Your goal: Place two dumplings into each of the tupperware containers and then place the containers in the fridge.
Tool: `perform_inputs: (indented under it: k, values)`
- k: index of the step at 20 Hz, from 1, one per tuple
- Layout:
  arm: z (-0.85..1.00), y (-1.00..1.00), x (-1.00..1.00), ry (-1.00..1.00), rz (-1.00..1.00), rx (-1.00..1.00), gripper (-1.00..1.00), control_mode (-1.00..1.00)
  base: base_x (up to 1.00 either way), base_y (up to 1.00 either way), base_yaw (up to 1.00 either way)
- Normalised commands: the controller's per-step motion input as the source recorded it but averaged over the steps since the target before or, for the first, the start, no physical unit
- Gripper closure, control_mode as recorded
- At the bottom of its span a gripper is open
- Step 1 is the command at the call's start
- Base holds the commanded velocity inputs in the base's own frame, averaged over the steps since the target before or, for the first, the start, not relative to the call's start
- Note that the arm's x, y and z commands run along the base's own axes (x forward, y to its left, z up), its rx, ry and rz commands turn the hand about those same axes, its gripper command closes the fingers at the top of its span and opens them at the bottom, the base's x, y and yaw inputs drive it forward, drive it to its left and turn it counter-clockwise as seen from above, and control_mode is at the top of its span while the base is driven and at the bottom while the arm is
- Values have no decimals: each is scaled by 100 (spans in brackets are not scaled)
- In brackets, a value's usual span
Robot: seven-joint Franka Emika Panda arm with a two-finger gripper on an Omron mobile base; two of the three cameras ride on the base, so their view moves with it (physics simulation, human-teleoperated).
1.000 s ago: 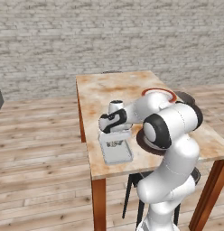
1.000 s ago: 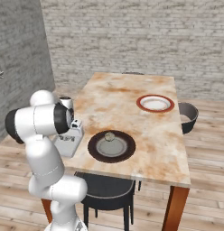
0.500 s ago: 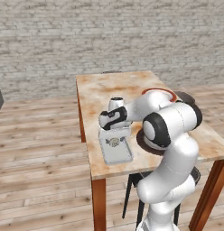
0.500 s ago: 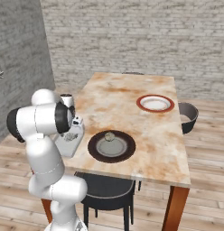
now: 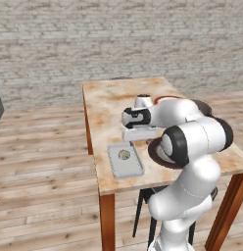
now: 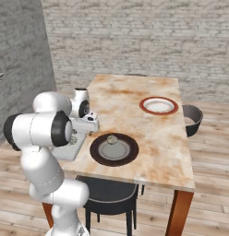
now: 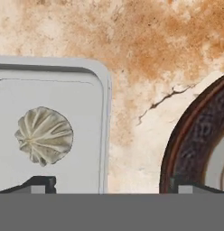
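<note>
One dumpling (image 7: pixel 44 135) lies loose inside a light-grey tupperware container (image 7: pixel 86 81) near the table's front left corner; the same dumpling (image 5: pixel 124 154) and container (image 5: pixel 126 166) show in the left base view. My gripper (image 7: pixel 109 185) hovers above the container's right rim, open and holding nothing. One fingertip (image 7: pixel 39 182) is over the container, the other over the dark plate's rim. In the left base view the gripper (image 5: pixel 136 141) hangs just above the tray. Another dumpling (image 6: pixel 111 139) sits on the dark brown plate (image 6: pixel 114 159). The fridge is out of view.
The dark brown plate (image 7: pixel 195 135) lies right beside the container. A red-rimmed white plate (image 6: pixel 158 105) sits farther back on the marble-topped table (image 6: pixel 135 92). Dark chairs stand under the near edge (image 6: pixel 109 193) and at the right side (image 6: pixel 192 117).
The jaws have opened and let the dumpling go; it now rests in the container. The hand has lifted a little above the tray.
</note>
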Motion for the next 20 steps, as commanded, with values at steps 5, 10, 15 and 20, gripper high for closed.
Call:
perform_inputs:
  k: [5, 10, 15, 20]
  values:
    - [1, -100, 0, 0, -5, 3, -100, -100, 0, 0, 0]
    - [0, -91, 6, -3, -2, 7, -100, -100, 0, 0, 0]
    - [0, -40, 15, -5, 0, 1, -100, -100, 0, 0, 0]
    - [-22, -15, 23, -1, 0, 0, -100, -100, 0, 0, 0]
